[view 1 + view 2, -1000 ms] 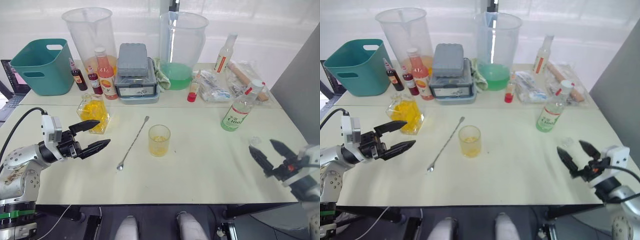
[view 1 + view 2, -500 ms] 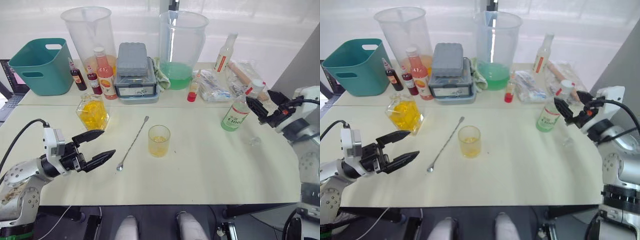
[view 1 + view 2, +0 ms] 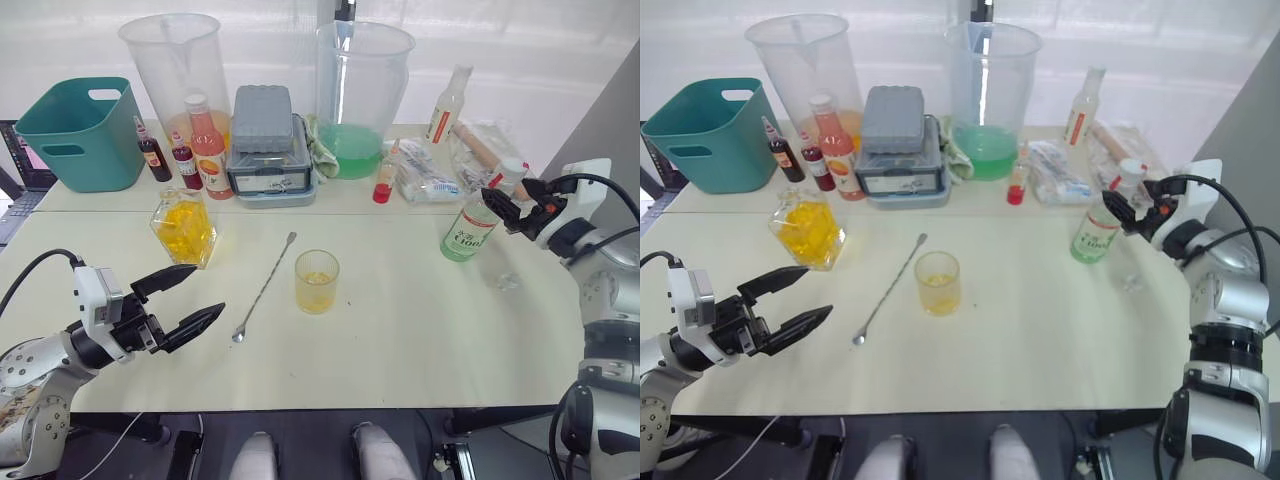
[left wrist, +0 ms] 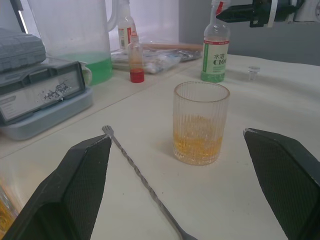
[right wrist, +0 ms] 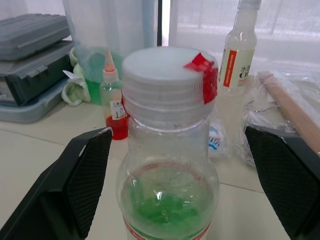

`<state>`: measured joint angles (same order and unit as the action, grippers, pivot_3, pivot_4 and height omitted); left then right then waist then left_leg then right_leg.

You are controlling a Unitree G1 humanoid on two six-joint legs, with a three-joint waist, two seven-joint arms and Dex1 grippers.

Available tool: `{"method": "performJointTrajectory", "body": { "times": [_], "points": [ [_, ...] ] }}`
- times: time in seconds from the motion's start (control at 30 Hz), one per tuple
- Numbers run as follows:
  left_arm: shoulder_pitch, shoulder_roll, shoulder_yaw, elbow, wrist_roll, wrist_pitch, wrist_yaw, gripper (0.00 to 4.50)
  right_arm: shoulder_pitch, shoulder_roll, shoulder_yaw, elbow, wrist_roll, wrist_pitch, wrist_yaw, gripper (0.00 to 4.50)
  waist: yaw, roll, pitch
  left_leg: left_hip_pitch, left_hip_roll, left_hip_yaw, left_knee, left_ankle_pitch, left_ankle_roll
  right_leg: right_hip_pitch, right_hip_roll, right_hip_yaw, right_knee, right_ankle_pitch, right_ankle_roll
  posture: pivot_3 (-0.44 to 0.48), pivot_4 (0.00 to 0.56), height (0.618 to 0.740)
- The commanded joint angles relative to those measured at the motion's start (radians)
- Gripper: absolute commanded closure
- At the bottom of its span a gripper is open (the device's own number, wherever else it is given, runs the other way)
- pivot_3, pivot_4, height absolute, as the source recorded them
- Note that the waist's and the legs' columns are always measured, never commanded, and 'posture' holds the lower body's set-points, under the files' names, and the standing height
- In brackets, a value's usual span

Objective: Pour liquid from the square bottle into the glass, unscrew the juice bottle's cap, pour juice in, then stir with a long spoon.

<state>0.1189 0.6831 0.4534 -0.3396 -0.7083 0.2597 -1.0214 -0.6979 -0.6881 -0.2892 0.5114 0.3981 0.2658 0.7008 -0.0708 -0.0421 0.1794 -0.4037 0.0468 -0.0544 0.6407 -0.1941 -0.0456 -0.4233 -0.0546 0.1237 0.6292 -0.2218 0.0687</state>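
Right hand [image 3: 503, 205] spread wide at the cap [image 5: 167, 82] of the juice bottle [image 3: 477, 220].
Its fingers flank the cap without gripping. The left hand [image 3: 185, 298], also wide, hovers over the worktop [image 3: 400, 330] near the long spoon [image 3: 264, 286] and glass [image 3: 316, 281].

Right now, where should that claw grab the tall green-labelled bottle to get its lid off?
Probably the white cap itself. The juice bottle stands upright, and the open right gripper is already level with its ribbed cap, one finger either side, so closing on it from the robot's right looks natural.
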Motion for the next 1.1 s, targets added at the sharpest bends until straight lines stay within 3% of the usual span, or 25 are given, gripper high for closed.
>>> {"method": "performJointTrajectory", "body": {
  "times": [0.03,0.33,0.43,0.6,0.8,0.93,1.1],
  "points": [
    [-0.005,0.0,0.017,-0.029,-0.004,-0.026,0.008,0.01,-0.058,-0.008,-0.007,0.056,-0.013,-0.049,0.026,0.26,-0.001,0.0,0.0,0.0,0.0,0.0,0.0,0.0,0.0,0.0,0.0,0.0,0.0,0.0,0.0,0.0,0.15,0.739],
    [-0.011,0.0,0.005,-0.018,0.01,-0.039,0.015,0.0,-0.106,0.0,-0.004,0.145,-0.03,-0.084,0.064,3.06,0.0,0.0,0.0,0.0,0.0,0.0,0.0,0.0,0.0,0.0,0.0,0.0,0.0,0.0,0.0,0.0,0.15,0.739],
    [-0.016,0.004,-0.006,-0.014,0.011,-0.04,0.01,0.0,-0.102,0.0,-0.019,0.122,-0.014,-0.083,0.074,3.14,-0.001,0.0,0.0,0.0,0.0,0.0,0.0,0.0,0.0,0.0,0.0,0.0,0.0,0.0,0.0,0.0,0.15,0.739],
    [-0.05,0.019,-0.029,0.012,0.009,-0.033,-0.011,0.0,-0.044,0.002,-0.053,-0.058,0.075,-0.006,0.117,3.14,0.001,0.002,0.001,-0.001,0.0,0.0,0.0,0.0,0.0,0.0,0.0,0.0,0.0,0.0,0.0,0.0,0.15,0.739],
    [-0.147,0.035,-0.089,0.08,0.014,-0.028,-0.052,0.0,0.124,-0.008,-0.067,-0.445,0.231,0.186,0.141,3.14,0.002,0.004,0.002,-0.001,0.0,-0.001,0.0,0.0,0.0,-0.001,0.0,0.0,0.001,0.0,0.0,0.0,0.15,0.739],
    [-0.222,0.044,-0.147,0.128,0.013,-0.013,-0.104,0.0,0.297,-0.062,-0.084,-0.739,0.378,0.352,0.172,3.14,0.01,0.004,0.002,-0.001,0.0,-0.002,0.0,0.0,0.0,-0.001,0.0,-0.001,0.0,-0.001,0.002,0.0,0.15,0.739],
    [-0.28,0.068,-0.195,0.187,0.038,-0.017,-0.172,0.0,0.4,-0.139,-0.058,-0.977,0.463,0.446,0.201,3.14,0.006,0.005,0.002,-0.001,0.0,-0.001,0.0,0.0,0.0,-0.001,0.0,0.0,0.001,-0.002,0.003,0.0,0.15,0.739]
  ]
}}
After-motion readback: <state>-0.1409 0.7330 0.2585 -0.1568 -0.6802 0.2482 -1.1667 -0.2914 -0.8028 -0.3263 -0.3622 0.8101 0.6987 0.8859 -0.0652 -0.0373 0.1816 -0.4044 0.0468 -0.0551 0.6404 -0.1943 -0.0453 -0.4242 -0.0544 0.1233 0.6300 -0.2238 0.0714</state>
